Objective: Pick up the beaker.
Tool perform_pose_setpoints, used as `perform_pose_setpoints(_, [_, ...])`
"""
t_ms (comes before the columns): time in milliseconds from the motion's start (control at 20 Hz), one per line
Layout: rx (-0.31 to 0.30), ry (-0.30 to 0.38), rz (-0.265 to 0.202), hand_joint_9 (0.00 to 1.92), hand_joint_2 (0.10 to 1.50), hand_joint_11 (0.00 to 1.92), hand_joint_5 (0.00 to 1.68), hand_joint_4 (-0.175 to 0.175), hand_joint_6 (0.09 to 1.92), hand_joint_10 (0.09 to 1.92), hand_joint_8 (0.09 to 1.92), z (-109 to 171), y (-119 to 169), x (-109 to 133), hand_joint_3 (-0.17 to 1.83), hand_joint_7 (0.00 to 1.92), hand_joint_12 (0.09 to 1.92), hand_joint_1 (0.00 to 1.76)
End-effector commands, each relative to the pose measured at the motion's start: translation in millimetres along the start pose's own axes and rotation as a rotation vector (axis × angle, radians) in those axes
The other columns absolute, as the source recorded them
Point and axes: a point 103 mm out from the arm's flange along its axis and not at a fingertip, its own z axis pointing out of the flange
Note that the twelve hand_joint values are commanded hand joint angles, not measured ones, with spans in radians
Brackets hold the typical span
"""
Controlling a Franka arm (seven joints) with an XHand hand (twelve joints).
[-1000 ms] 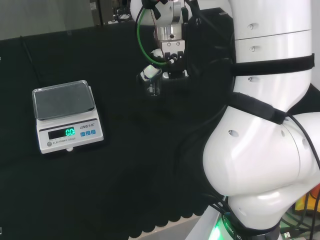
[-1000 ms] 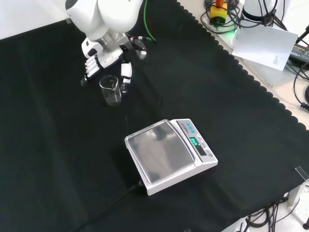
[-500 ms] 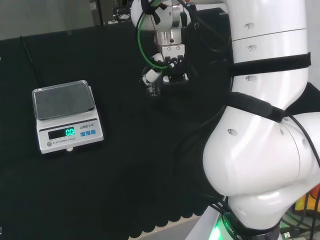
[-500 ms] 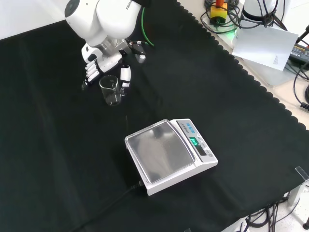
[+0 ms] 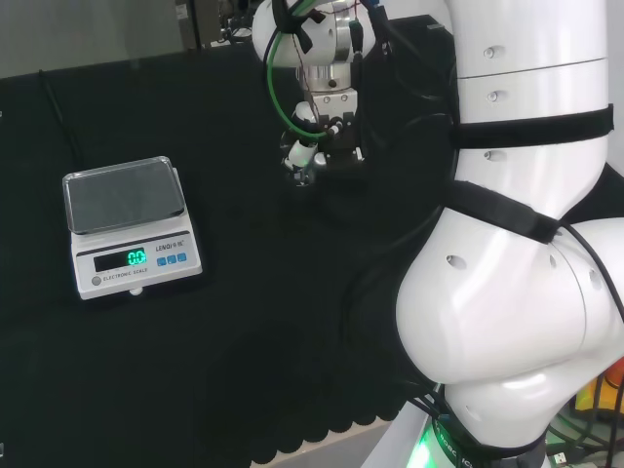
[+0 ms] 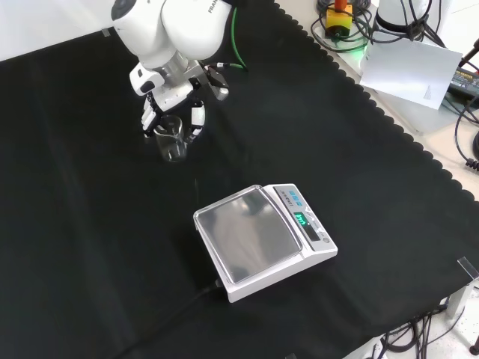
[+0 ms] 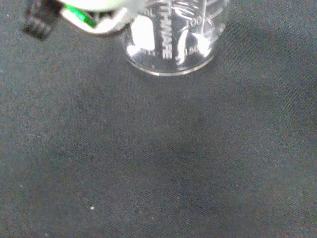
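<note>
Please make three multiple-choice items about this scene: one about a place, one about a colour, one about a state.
1. In the front view, where is the beaker relative to the scale?
A. upper left
B. lower right
C. on its pan

2. What colour is the cloth?
A. white
B. black
C. red

3. How does the beaker stand?
A. lying on its side
B. upside down
C. upright under the hand

Answers: A, it stands up and left of the scale; B, the cloth is black; C, its open mouth faces up beneath the hand.

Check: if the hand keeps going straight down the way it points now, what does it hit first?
Most likely the beaker: the hand sits right over it, fingers reaching down beside its rim. Below that is only the black cloth. Whether the fingers already touch the glass is unclear.
</note>
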Motion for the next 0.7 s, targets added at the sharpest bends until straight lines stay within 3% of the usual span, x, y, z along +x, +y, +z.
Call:
perform_pose_setpoints(50, [-0.040, -0.027, 0.016, 1.18, 0.69, 1.10, 0.59, -0.059, 1.16, 0.82, 1.27, -4.4, 1.2, 12.1, 0.75, 0.76, 1.01, 1.03])
perform_pose_setpoints(150, [-0.047, -0.025, 0.008, 1.20, 0.70, 1.14, 0.63, -0.075, 1.20, 0.87, 1.33, -5.3, 1.2, 13.2, 0.76, 0.80, 0.99, 1.04])
perform_pose_setpoints(250, [-0.054, -0.023, -0.002, 1.21, 0.88, 1.16, 0.78, -0.025, 1.24, 0.92, 1.37, -6.6, 2.6, 17.5, 0.54, 0.83, 0.99, 1.04])
perform_pose_setpoints(350, [-0.062, -0.022, -0.010, 1.21, 0.98, 1.17, 0.85, -0.017, 1.23, 0.96, 1.40, -8.9, 14.1, 43.0, 0.37, 0.86, 0.98, 1.05])
perform_pose_setpoints(400, [-0.039, -0.125, 0.179, 1.21, 1.01, 1.18, 0.86, -0.018, 1.23, 0.97, 1.40, -9.5, 16.4, 47.6, 0.33, 0.87, 0.98, 1.05])
perform_pose_setpoints(500, [-0.044, -0.150, 0.115, 1.22, 1.02, 1.18, 0.87, -0.025, 1.22, 0.98, 1.41, -19.4, 6.7, 34.4, 0.31, 0.88, 0.98, 1.06])
perform_pose_setpoints(700, [-0.093, -0.108, 0.076, 1.22, 1.01, 1.20, 0.89, -0.051, 1.19, 1.00, 1.42, -42.1, 6.4, 48.7, 0.31, 0.90, 0.97, 1.08])
